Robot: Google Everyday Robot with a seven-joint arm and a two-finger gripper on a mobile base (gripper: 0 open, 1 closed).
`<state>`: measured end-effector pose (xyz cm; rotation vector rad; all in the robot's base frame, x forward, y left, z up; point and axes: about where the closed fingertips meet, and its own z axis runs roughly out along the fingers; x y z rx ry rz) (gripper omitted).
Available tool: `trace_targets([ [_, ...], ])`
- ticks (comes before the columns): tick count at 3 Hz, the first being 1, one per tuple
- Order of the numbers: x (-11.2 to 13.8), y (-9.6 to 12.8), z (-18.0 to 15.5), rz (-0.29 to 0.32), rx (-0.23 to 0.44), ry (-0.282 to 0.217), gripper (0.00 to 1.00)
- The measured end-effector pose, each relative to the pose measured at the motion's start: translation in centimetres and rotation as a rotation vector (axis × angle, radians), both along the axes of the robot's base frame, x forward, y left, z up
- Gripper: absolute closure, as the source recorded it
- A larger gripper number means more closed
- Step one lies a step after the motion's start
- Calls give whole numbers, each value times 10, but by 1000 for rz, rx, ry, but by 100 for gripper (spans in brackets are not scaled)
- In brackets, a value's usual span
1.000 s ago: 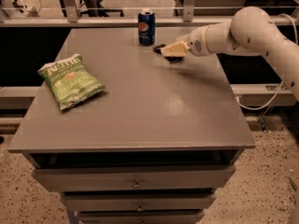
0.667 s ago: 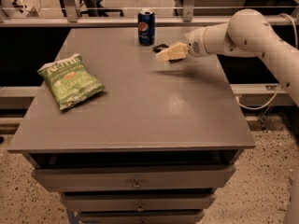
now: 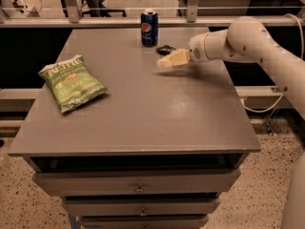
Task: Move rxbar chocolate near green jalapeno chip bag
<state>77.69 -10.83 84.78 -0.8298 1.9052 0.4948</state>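
Note:
The rxbar chocolate (image 3: 166, 48) is a small dark wrapper lying on the grey table (image 3: 143, 109) at the back, just right of the blue soda can. My gripper (image 3: 167, 60) reaches in from the right on a white arm. Its cream tip hovers just in front of the bar, close above the table. Part of the bar is hidden behind it. The green jalapeno chip bag (image 3: 72, 82) lies flat near the table's left edge, far from the bar.
A blue soda can (image 3: 149, 27) stands upright at the back centre, close to the bar. The table's drawers (image 3: 138, 181) face the front. A railing and chairs stand behind the table. The white arm (image 3: 257, 44) spans the right side.
My gripper has moved a little left and toward the front. The dark bar now shows behind it. The chip bag and can have not moved.

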Motion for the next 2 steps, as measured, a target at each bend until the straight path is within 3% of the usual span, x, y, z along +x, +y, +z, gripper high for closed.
trace_targets([
  [1, 2, 0, -8, -6, -1, 3, 16],
  [2, 3, 1, -10, -8, 2, 3, 40],
])
